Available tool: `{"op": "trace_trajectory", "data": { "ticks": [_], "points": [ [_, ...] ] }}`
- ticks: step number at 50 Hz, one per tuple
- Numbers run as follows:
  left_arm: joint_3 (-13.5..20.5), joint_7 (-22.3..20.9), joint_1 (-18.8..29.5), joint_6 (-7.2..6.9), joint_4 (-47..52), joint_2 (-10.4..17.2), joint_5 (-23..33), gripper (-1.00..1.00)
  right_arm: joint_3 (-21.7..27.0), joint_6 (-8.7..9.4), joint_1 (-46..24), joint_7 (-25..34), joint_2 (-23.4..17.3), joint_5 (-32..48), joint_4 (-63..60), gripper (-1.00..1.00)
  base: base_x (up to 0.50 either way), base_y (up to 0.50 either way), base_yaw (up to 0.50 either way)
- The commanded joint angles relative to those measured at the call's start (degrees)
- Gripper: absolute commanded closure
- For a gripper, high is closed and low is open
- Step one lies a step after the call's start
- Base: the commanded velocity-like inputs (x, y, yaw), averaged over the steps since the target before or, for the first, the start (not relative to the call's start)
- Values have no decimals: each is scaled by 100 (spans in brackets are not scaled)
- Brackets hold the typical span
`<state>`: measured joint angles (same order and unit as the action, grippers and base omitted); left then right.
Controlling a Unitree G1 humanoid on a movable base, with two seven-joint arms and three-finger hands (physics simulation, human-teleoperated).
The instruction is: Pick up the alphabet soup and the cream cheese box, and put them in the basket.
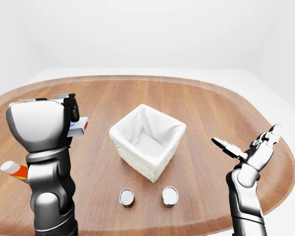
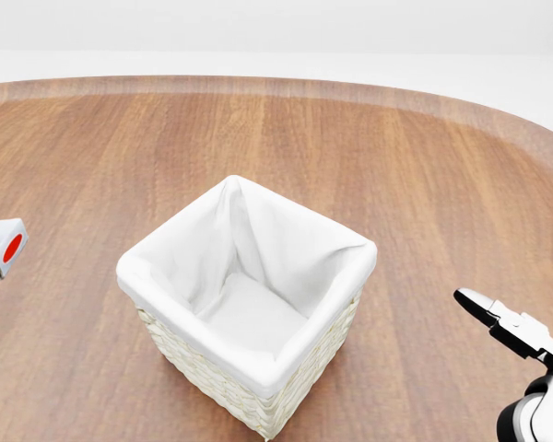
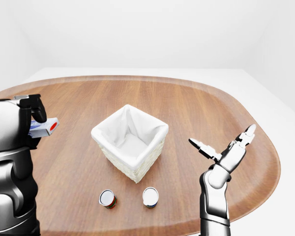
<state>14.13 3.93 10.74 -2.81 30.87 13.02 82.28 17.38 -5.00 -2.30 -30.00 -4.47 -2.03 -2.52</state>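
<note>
Your left hand is gripping the cream cheese box, raised left of the basket; your right hand is hanging open, empty. Judging by this, next comes carrying it right over the rim. Two cans are standing near the table edge; which is soup, you cannot tell.

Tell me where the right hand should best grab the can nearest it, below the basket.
Likely around the can's round side wall, coming straight down from above: it stands upright, lid up, apart from the other can and the basket. The right hand is open.
</note>
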Motion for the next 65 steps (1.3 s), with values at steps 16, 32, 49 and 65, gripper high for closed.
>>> {"op": "trace_trajectory", "data": {
  "ticks": [16,32,49,65],
  "points": [
    [-1217,-777,2347,-219,-792,-345,680,100,-8,0,-30,0,-9,78,31,-100,0,0,0],
    [-1203,-779,2351,-219,-795,-365,693,100,-12,0,-30,0,-13,77,34,-100,0,0,0],
    [-1201,-779,2351,-219,-795,-367,694,100,-12,0,-30,0,-13,76,34,-100,0,0,0],
    [-1201,-779,2351,-219,-795,-367,695,100,-13,0,-30,0,-14,76,34,-100,0,0,0]
  ]
}}
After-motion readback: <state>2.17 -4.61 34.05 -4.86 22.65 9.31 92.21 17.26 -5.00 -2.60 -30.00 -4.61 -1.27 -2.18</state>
